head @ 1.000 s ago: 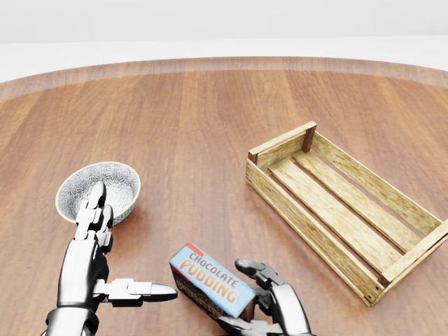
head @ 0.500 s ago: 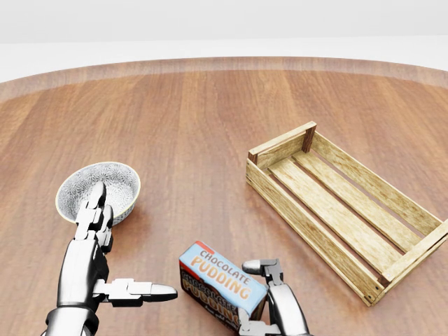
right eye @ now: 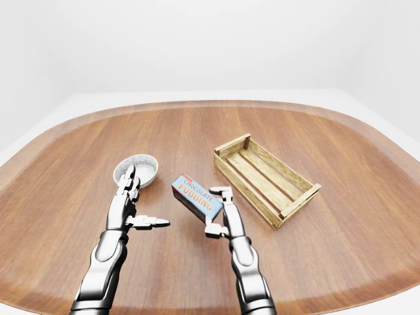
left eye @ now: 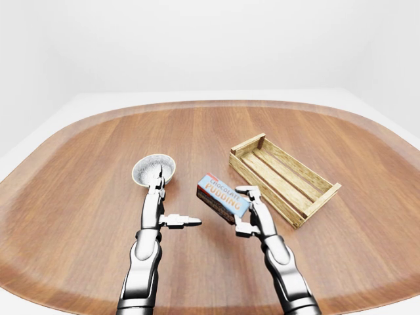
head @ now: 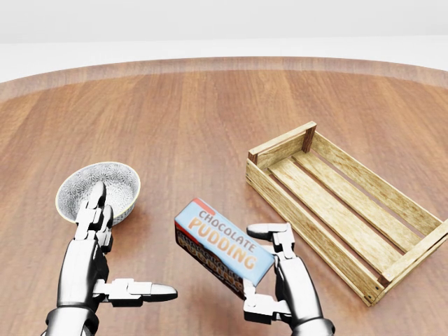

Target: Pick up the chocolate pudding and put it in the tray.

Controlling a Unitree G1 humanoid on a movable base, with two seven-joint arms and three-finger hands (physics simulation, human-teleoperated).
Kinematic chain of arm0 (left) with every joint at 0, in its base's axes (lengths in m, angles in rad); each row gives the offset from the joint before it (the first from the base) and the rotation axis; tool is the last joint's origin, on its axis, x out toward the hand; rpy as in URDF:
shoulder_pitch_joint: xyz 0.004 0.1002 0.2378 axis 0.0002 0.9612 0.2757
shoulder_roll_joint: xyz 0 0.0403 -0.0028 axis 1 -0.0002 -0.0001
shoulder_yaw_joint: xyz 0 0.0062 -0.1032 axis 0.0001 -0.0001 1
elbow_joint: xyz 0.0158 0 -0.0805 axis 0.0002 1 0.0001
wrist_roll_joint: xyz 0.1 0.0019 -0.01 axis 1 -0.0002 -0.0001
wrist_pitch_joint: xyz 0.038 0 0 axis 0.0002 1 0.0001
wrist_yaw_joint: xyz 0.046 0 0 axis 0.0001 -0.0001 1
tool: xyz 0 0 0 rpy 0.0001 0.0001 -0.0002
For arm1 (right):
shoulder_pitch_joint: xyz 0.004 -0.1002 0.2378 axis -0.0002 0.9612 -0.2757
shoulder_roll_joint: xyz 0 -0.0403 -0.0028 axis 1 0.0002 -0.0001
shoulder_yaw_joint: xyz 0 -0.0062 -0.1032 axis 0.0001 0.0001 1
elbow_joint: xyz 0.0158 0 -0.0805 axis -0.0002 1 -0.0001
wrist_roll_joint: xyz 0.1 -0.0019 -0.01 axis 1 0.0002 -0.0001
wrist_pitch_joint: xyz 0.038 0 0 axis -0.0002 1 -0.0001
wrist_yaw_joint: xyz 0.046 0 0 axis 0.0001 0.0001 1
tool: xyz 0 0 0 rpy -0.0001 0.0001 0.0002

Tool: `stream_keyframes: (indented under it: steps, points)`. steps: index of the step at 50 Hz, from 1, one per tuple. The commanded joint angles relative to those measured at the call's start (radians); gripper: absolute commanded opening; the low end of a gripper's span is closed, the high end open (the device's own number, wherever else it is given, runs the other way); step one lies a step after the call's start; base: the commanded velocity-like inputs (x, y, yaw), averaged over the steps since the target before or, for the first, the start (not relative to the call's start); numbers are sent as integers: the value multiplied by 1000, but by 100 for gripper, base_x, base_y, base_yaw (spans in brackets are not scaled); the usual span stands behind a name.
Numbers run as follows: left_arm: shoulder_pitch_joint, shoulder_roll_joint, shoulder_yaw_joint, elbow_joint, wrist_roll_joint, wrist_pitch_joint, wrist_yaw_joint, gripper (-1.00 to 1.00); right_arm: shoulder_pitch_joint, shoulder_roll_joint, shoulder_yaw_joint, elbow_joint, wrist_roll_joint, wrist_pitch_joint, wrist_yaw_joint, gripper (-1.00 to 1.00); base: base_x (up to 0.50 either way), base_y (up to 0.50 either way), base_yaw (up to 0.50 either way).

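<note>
The right hand [head: 280,269] enters the head view from the bottom edge, forearm pointing to about 11 o'clock. Its fingers are closed round the pudding box [head: 222,246]: one finger lies over the box end at 12 o'clock of the palm, the thumb presses from below at 7 o'clock. The left hand [head: 94,262] is open, two fingers straight toward 12 o'clock, thumb stretched out toward 3 o'clock.

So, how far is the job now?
Done: the right hand grips the chocolate pudding, which looks raised off the table. In hand: carrying it. Left: move it right to the empty wooden tray and release. The left hand is open, idle.
</note>
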Motion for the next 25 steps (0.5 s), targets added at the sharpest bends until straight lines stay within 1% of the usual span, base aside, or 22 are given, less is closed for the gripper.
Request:
stream_keyframes:
  steps: [1,19,22,25]
  points:
    - [-2,0,1,3,-7,6,-4,100,12,-4,-3,-93,27,0,4,-100,0,0,0]
    - [-2,0,1,3,-7,6,-4,100,-44,-17,-48,-115,35,0,8,-100,0,0,0]
    - [-2,0,1,3,-7,6,-4,100,-52,-19,-55,-128,33,13,8,-100,0,0,0]
    - [-2,0,1,3,-6,6,-4,100,-63,-22,-62,-119,32,16,7,-100,0,0,0]
